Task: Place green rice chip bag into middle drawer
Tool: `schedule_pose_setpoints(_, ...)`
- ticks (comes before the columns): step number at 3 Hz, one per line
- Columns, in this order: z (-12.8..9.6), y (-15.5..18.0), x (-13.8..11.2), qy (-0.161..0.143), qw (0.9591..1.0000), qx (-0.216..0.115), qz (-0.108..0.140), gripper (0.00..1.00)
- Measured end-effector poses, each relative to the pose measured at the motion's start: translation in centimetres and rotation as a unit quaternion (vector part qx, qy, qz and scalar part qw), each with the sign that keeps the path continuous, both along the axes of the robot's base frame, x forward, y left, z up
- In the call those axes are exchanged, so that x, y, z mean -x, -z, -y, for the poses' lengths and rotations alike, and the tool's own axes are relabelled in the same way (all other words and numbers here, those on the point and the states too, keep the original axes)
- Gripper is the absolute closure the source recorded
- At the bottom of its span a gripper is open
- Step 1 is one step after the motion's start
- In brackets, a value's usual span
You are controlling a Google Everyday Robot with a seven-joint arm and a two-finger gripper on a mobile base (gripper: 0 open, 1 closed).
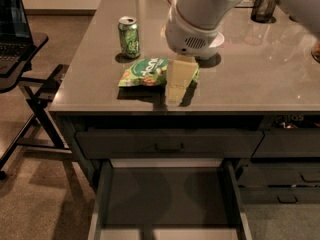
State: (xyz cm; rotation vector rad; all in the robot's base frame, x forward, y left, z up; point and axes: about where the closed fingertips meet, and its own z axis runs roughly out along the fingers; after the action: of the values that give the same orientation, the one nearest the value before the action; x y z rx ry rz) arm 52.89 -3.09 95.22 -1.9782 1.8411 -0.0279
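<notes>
The green rice chip bag lies flat on the grey countertop, near its front edge, with white lettering facing up. My gripper hangs from the big white arm over the bag's right end and covers that end. Its pale fingers are still well above the bag. The middle drawer is pulled open below the counter's front, dark and bare inside, with paler side rims.
A green soda can stands behind the bag to the left. A white bowl sits mostly hidden behind my arm. A dark cup stands at the back right. A folding stand with a laptop is at the left. The top drawer is shut.
</notes>
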Motion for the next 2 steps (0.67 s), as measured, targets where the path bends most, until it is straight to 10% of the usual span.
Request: schedule_pose_setpoints(2,0.4,2.8,-6.5,0.056,0.9973,-0.044,-0.018,0.00)
